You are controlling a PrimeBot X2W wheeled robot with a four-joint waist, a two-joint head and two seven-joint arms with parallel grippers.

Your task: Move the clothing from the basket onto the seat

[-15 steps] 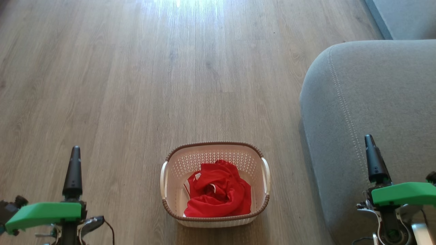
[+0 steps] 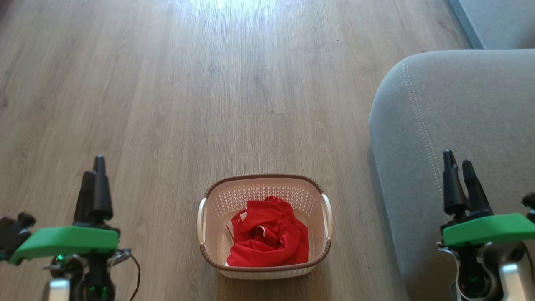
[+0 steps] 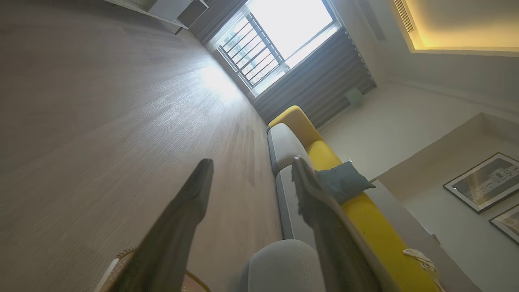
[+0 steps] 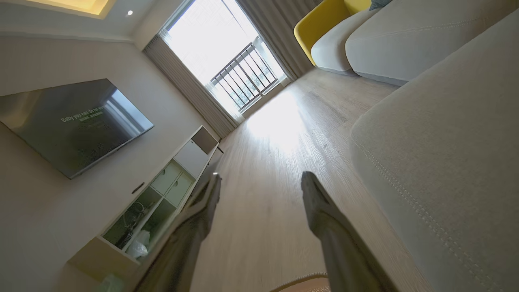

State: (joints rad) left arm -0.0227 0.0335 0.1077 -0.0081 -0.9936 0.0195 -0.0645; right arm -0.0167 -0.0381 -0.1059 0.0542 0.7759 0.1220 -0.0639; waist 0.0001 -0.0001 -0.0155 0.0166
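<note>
Bright-red clothing [image 2: 267, 238] lies crumpled in the cream basket [image 2: 221, 200], which stands on the wooden floor at the lower middle of the head view; a bit of white trim shows in the folds. The grey seat [image 2: 459, 117] fills the right side, its rounded corner and pale stitching facing the basket. My left gripper [image 2: 94, 173] hovers left of the basket, open and empty. My right gripper [image 2: 457, 163] is open and empty over the seat's front edge. The wrist views show each pair of fingers spread, the left gripper [image 3: 251, 166] and the right gripper [image 4: 259, 178].
Wood floor [image 2: 209, 83] stretches ahead and to the left of the basket. A yellow-backed sofa [image 3: 365, 219] runs along one wall, a TV [image 4: 69, 121] and low white cabinet [image 4: 162, 190] stand along the other, and a bright barred window [image 4: 239, 73] is at the far end.
Both grippers have risen a little and turned, so that two fingers of each now show in the head view instead of one. The basket and clothing have not moved.
</note>
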